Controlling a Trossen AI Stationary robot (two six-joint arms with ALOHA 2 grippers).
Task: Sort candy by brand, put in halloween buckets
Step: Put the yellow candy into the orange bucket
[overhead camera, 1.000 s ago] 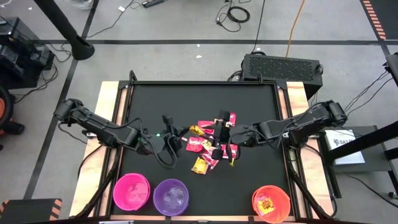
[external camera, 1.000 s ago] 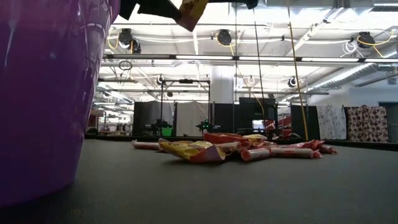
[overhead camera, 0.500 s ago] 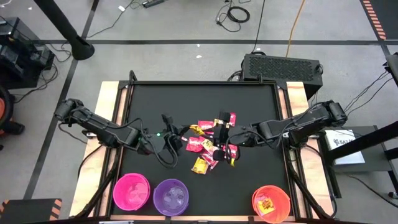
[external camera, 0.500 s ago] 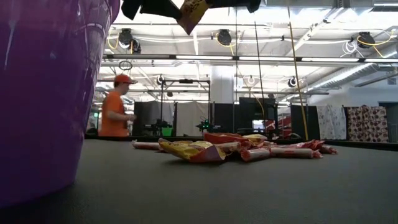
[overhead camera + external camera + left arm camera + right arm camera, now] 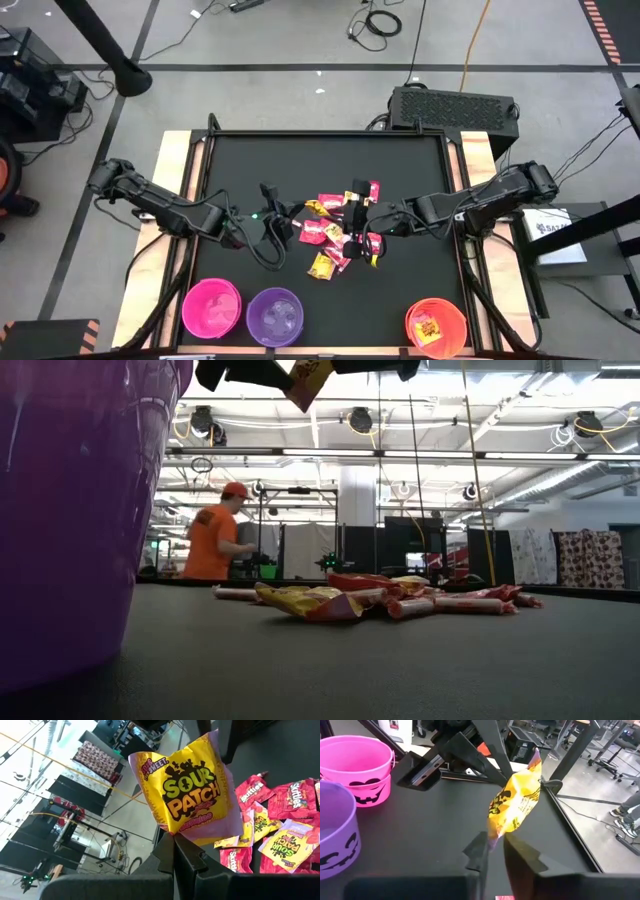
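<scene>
Left end effector [image 5: 175, 851] is pinching a yellow candy packet [image 5: 192, 790]; right end effector [image 5: 492, 851] is pinching the same one. Only the right wrist view and the high view are showing the pink bucket [image 5: 362, 767].

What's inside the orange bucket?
The orange bucket holds one yellow candy packet, seen from above. Whether more candy lies under that packet cannot be seen.

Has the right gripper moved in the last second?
Yes. In the high view the right gripper shifted slightly toward the left arm, measured against the candy pile.
</scene>
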